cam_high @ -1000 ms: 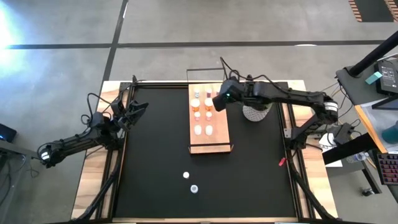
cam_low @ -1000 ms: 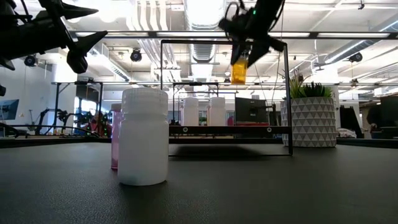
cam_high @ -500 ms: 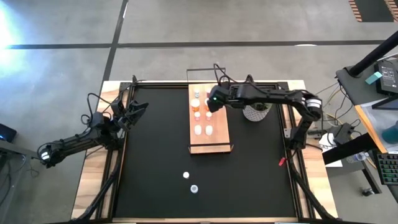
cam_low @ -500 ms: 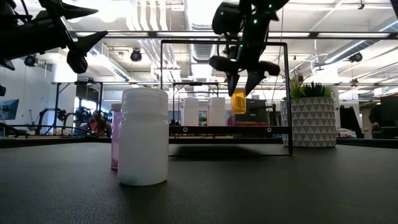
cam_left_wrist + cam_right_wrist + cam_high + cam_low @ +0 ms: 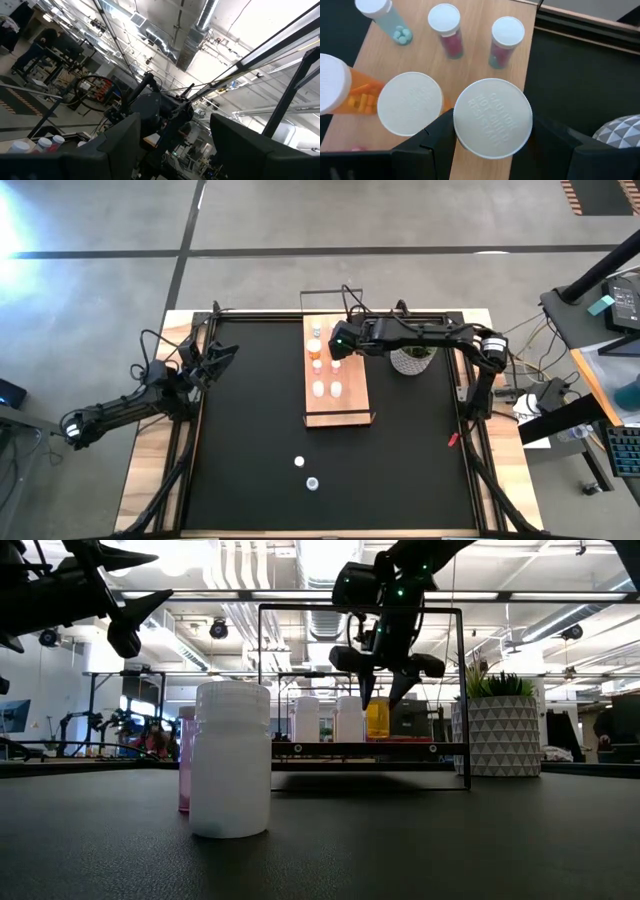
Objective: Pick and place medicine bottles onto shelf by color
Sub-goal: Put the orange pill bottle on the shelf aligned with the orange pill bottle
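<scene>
The light-wood shelf (image 5: pixel 337 385) lies on the black mat and carries several medicine bottles (image 5: pixel 447 30) standing on their bases. My right gripper (image 5: pixel 378 700) hangs over the shelf's far part, shut on an orange medicine bottle (image 5: pixel 377 720). The white cap of that bottle (image 5: pixel 492 117) shows large in the right wrist view. Beside it stands another orange bottle with a white cap (image 5: pixel 410 102). Near the front edge a white bottle (image 5: pixel 231 760) and a pink one (image 5: pixel 186 760) stand on the mat. My left gripper (image 5: pixel 222 352) waits raised at the far left, open and with nothing in it. My right gripper pinches the orange bottle at its cap end (image 5: pixel 492 117) between its two fingers (image 5: pixel 437 137). The fingers come from above, slanting down. The bottle hangs upright below them, its bottom (image 5: pixel 377 738) at the level of the shelf board. Whether it touches the board I cannot tell.
A green plant in a white patterned pot (image 5: pixel 410 360) stands right of the shelf, under my right arm. The thin dark wire frame (image 5: pixel 360 608) rises at the shelf's far end. A small red thing (image 5: pixel 453 440) lies at the mat's right edge.
My right gripper has come down over the shelf with the orange bottle and shifted a little toward the table's left edge, its wrist rolling. The bottle has sunk from high above the shelf to the level of the board, staying upright.
</scene>
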You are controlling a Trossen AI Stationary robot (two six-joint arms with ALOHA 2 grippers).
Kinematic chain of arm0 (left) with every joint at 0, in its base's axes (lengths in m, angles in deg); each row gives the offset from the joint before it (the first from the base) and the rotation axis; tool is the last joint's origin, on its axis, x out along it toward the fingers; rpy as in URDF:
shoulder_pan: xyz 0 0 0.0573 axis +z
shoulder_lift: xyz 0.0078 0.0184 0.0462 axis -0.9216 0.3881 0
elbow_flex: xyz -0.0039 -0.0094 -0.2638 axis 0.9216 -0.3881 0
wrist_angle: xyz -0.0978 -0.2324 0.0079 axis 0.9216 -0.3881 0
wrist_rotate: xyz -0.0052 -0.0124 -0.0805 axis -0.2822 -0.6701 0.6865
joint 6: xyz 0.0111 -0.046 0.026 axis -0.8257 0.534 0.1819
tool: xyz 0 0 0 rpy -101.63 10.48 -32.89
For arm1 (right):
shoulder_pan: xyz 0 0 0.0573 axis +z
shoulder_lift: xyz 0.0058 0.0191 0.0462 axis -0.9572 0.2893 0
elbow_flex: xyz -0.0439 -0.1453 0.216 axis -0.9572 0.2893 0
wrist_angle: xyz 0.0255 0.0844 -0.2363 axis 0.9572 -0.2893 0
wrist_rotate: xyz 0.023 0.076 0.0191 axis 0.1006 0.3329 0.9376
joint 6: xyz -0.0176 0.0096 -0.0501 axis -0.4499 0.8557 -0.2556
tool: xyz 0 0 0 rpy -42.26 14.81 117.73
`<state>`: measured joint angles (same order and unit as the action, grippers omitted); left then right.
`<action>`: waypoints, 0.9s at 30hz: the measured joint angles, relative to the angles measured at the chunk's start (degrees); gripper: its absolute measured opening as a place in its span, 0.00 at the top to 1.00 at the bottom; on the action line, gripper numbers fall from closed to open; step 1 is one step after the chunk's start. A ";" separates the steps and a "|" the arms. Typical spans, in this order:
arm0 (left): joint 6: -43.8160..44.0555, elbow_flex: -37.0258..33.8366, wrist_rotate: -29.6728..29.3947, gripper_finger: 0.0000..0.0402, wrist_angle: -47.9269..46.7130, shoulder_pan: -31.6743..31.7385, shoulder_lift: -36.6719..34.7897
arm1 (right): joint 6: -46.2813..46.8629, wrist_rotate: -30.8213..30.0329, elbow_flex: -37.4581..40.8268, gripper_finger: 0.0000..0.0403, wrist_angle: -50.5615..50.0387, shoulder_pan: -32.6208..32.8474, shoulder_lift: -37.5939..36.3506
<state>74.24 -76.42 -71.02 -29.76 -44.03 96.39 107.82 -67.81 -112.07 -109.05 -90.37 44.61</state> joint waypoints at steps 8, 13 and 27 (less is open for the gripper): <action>0.00 0.00 0.01 0.44 -0.01 0.00 0.11 | 3.12 0.00 0.66 0.50 0.01 0.02 0.03; 0.00 0.00 0.01 0.44 0.00 -0.01 0.11 | 5.65 -0.02 1.71 0.50 0.30 0.04 0.03; 0.00 0.00 0.00 0.44 0.01 0.00 0.11 | 7.12 0.90 4.07 0.50 3.21 0.20 0.01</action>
<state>74.24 -76.42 -71.02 -29.75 -44.03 96.50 114.94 -66.91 -108.00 -105.85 -90.18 44.62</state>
